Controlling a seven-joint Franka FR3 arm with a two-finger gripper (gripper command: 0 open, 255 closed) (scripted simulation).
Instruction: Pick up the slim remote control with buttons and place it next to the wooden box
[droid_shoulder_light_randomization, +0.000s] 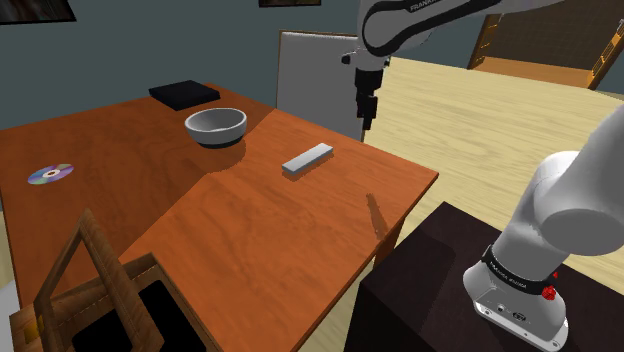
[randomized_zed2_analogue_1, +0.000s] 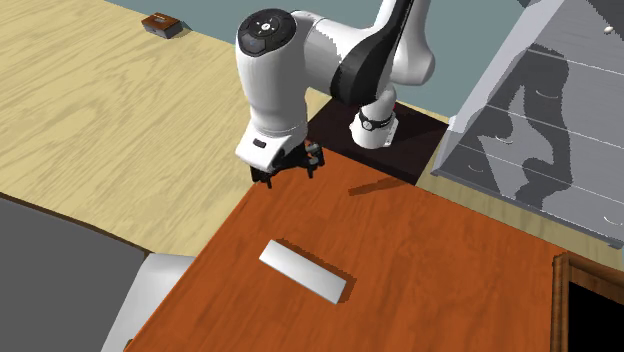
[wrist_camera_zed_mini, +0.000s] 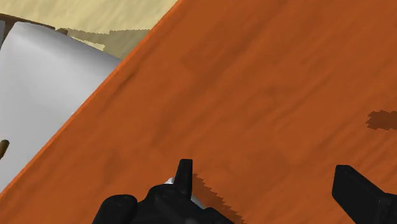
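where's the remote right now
In the shoulder view the grey remote lies flat on the wooden table, right of the grey bowl, near the table's far edge; the open gripper hangs above, to its right, not touching it.

Shoulder view, you read it so:
- Remote (droid_shoulder_light_randomization: 308, 159) lies on table (droid_shoulder_light_randomization: 260, 230), toward far right edge.
- Bowl (droid_shoulder_light_randomization: 216, 126) sits left of remote, slightly farther back, apart from it.
- Flat box (droid_shoulder_light_randomization: 185, 94) lies behind bowl, by far edge.
- Disc (droid_shoulder_light_randomization: 50, 174) lies far left, well apart from bowl.
- Wooden box (droid_shoulder_light_randomization: 100, 300) stands at near left corner, well apart from remote.
- Gripper (droid_shoulder_light_randomization: 369, 118) hangs right of remote, above table's far right edge, touching nothing.
- Stand (droid_shoulder_light_randomization: 420, 290) sits just right of table.
- Upright panel (droid_shoulder_light_randomization: 315, 80) stands beyond far edge.
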